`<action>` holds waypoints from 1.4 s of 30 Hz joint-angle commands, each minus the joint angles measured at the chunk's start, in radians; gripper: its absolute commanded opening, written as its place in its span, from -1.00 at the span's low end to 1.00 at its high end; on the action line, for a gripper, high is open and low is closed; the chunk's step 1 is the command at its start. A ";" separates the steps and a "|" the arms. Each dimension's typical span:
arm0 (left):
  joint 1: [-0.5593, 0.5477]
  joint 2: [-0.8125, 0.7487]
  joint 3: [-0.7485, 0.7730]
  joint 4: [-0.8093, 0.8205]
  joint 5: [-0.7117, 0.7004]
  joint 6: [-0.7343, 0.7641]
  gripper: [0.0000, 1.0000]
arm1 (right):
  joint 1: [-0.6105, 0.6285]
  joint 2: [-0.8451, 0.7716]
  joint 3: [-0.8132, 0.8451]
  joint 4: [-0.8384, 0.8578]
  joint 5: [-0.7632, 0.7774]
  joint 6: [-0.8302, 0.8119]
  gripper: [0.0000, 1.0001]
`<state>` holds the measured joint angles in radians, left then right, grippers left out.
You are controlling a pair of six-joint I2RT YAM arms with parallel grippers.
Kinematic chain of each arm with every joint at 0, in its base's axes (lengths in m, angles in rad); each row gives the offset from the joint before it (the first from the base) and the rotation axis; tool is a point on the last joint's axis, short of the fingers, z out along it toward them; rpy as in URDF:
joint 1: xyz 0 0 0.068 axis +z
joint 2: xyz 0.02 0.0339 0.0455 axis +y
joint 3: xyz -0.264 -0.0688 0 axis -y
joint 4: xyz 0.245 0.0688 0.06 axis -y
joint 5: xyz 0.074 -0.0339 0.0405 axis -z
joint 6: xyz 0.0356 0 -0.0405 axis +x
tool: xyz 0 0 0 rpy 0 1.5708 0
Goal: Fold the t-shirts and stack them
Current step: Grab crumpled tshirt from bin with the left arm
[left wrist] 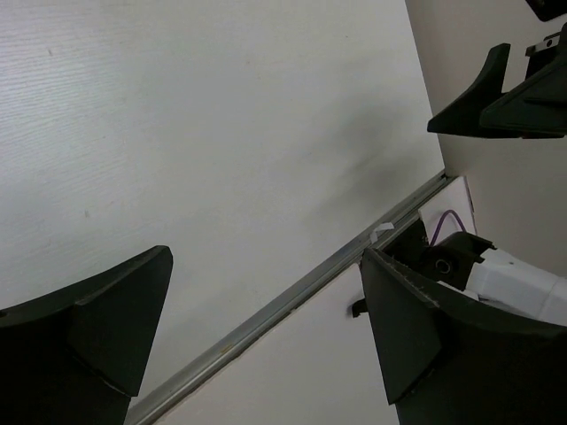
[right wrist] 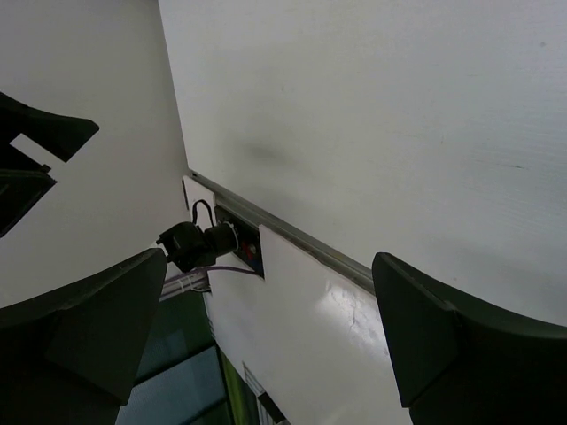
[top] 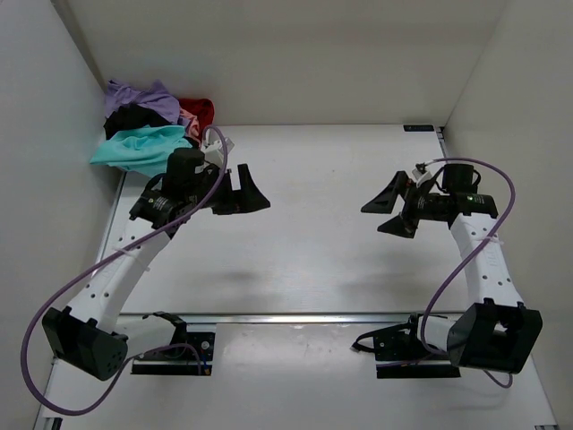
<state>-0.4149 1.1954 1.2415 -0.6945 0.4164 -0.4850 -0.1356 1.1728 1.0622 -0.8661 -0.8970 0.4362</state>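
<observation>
Unfolded t-shirts (top: 148, 121) are heaped in the far left corner, at or just past the table (top: 313, 260) corner. The teal shirt (top: 139, 149) is nearest and widest. A black shirt (top: 132, 118) lies behind it and a lavender shirt (top: 139, 95) is furthest back. A red shirt (top: 199, 109) and a bit of pink shirt (top: 187, 119) are on the pile's right side. All are crumpled and touching. The left arm's wrist sits just near-right of the teal shirt, between the heap and the middle of the table, and partly hides the heap's near-right edge. Left gripper (top: 252, 190) points right over bare table, jaws wide apart, nothing between them. Its wrist view shows only white surface in the gap (left wrist: 266, 257). Right gripper (top: 380, 215) points left over the right half, jaws also spread and holding nothing, with the same bare gap in its wrist view (right wrist: 270, 257). The two grippers face each other, well apart, and each shows in the other's wrist view at the edge. Purple cables (top: 31, 345) loop from each wrist down to the arm bases (top: 85, 345) at the near edge. A metal strip (top: 295, 316) runs left to right across the near part of the table. The surface is white and matte with a few faint specks. Plain white walls (top: 54, 90) close in the left, far and right sides. A small black tag (top: 416, 128) sits at the far right edge.
</observation>
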 commanded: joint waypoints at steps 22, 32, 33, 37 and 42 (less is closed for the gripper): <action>0.350 0.800 0.860 0.026 -0.537 -0.082 -0.28 | -0.047 0.099 0.429 -0.047 0.267 -0.208 0.99; 0.498 0.794 0.859 -0.125 -0.663 -0.242 0.38 | -0.108 0.113 0.364 0.027 0.282 -0.214 0.88; 0.507 0.785 0.845 -0.126 -0.659 -0.254 0.39 | -0.119 0.131 0.369 0.041 0.274 -0.203 0.89; 0.525 0.820 0.829 -0.168 -0.645 -0.271 0.41 | -0.148 0.198 0.439 0.058 0.268 -0.188 0.89; 0.533 0.871 0.846 -0.151 -0.642 -0.299 0.35 | -0.144 0.266 0.533 0.081 0.268 -0.151 0.89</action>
<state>0.1204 2.0705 2.0777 -0.8417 -0.2253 -0.7536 -0.2817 1.4319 1.5284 -0.8562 -0.6098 0.2558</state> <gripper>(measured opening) 0.677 0.947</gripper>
